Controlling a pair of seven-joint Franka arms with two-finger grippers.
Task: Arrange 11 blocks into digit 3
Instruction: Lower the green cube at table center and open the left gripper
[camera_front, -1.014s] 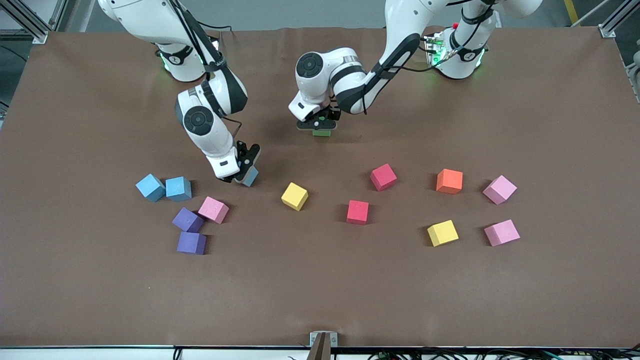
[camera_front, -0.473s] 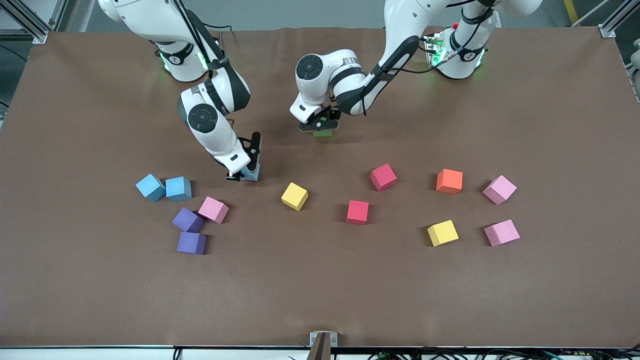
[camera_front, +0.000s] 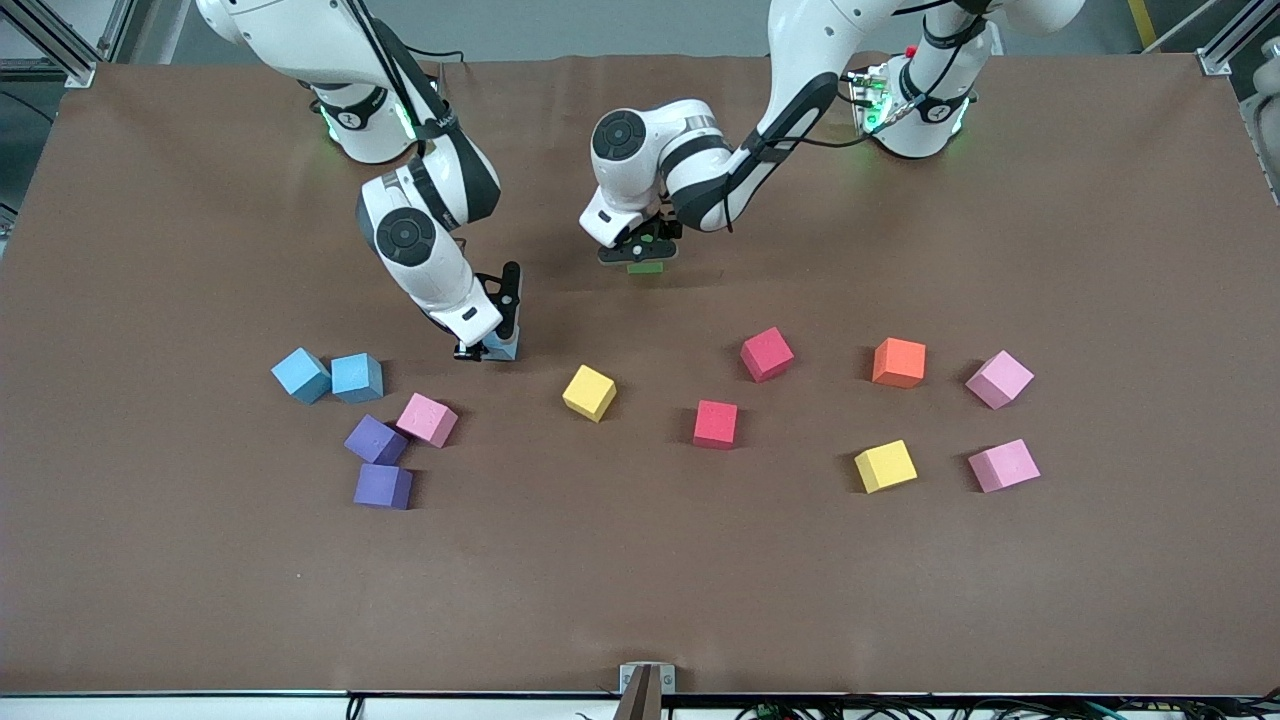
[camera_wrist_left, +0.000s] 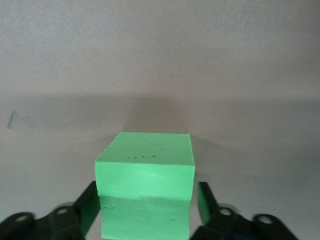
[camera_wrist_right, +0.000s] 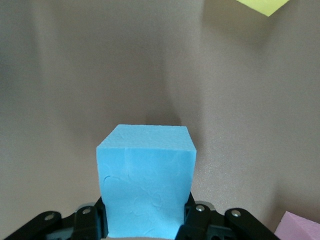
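Note:
A green block (camera_front: 646, 266) (camera_wrist_left: 145, 170) rests on the brown table toward the robots' bases. My left gripper (camera_front: 640, 254) (camera_wrist_left: 145, 202) stands open around it, and the fingers (camera_wrist_left: 204, 199) show a small gap to its sides. My right gripper (camera_front: 487, 347) (camera_wrist_right: 145, 217) is shut on a blue block (camera_front: 503, 349) (camera_wrist_right: 145, 175), low at the table beside the yellow block (camera_front: 589, 392). The other blocks lie loose, nearer the front camera.
Two blue blocks (camera_front: 328, 377), a pink one (camera_front: 427, 419) and two purple ones (camera_front: 378, 462) cluster at the right arm's end. Two red (camera_front: 767, 354) (camera_front: 715, 424), an orange (camera_front: 898, 362), a yellow (camera_front: 885, 465) and two pink blocks (camera_front: 998, 379) (camera_front: 1003, 465) lie toward the left arm's end.
My right gripper has turned and shifted slightly with the blue block in it. My left gripper's fingers have parted from the green block.

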